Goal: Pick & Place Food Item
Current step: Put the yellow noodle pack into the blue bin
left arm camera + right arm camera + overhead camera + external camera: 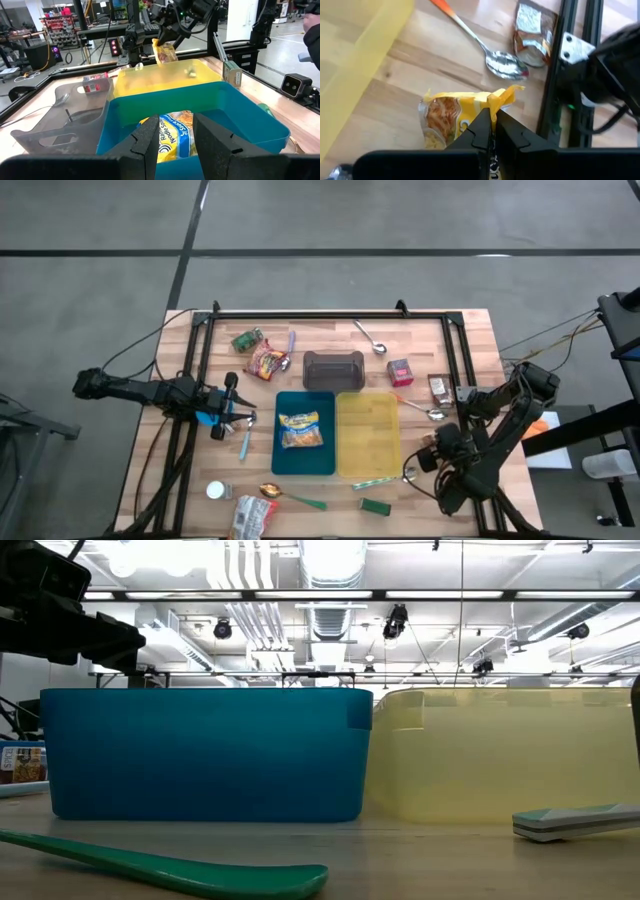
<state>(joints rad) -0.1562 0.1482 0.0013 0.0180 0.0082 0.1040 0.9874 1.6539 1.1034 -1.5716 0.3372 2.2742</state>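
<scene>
My right gripper (492,119) is shut on a yellow food packet (451,116) with orange snacks showing through it. It hangs above the wooden table by the right wall of the yellow bin (368,435). The left wrist view shows the same packet (165,51) hanging beyond that bin. A blue bin (305,432) stands left of the yellow one, and a yellow noodle packet (172,135) lies flat on its floor. My left gripper (238,417) waits open at the blue bin's left side, with nothing between its fingers. My right gripper pinches the packet's crimped upper edge (499,100) between its two fingers, which slant down from above. The packet hangs below the fingers, tilted and clear of the table.
A grey tray (333,370) stands behind the bins. Loose on the table lie a red snack packet (268,362), a red box (400,371), a brown packet (439,388), two metal spoons (370,336) (420,410) and a green spoon (290,497). A black frame rail (330,314) edges the table.
</scene>
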